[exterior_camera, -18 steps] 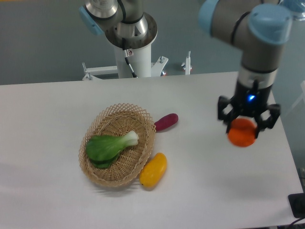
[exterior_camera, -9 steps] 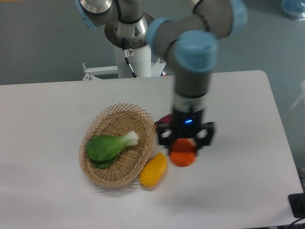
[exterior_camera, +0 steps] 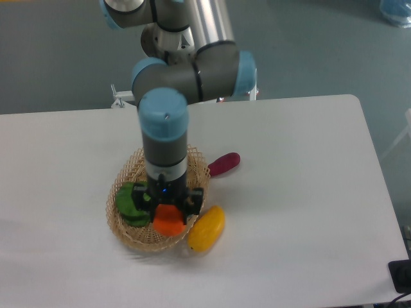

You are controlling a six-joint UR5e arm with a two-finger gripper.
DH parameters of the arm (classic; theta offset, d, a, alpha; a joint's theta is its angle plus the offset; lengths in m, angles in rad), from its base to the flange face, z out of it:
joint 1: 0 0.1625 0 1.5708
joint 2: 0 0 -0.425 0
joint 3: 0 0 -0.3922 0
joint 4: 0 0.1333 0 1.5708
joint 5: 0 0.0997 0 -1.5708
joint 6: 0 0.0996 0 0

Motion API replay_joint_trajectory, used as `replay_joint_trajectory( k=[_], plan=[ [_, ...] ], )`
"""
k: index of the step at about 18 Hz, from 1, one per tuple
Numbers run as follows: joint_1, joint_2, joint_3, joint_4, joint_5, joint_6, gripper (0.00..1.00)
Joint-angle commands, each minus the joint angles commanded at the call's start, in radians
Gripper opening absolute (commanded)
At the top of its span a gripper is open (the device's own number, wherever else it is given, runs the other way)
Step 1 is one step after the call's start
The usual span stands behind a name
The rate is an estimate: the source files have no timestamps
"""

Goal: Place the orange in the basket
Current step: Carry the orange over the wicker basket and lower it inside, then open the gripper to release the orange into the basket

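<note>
No readable writing. Pincer (exterior_camera: 169, 206) clenched on the orange (exterior_camera: 169, 220), roundish without clear long axis, over the wicker basket (exterior_camera: 131, 235) holding bok choy (exterior_camera: 128, 200).

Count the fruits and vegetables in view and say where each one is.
4. The orange is in the gripper over the basket; a green vegetable lies in the basket; a yellow fruit and a purple vegetable lie beside it. The arm may hide more.
</note>
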Motion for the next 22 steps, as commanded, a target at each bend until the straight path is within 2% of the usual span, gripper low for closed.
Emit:
replay_joint_trajectory(
  k=[2,11,12,14,15,16,20,22],
  plan=[
    [-0.04,-0.014,-0.009,0.003,0.029,0.0,0.58],
    [-0.058,-0.023,-0.028,0.0,0.026,-0.008,0.61],
    [-0.058,-0.025,-0.028,0.0,0.026,-0.008,0.64],
    [-0.058,-0.025,-0.025,-0.002,0.026,-0.005,0.8],
    [-0.058,-0.025,-0.025,-0.002,0.026,-0.006,0.82],
    [-0.058,-0.025,-0.023,-0.002,0.028,-0.009,0.93],
    [-0.055,-0.012,-0.02,-0.006,0.028,-0.011,0.99],
    [-0.037,0.009,-0.009,-0.008,0.026,-0.002,0.99]
  ],
)
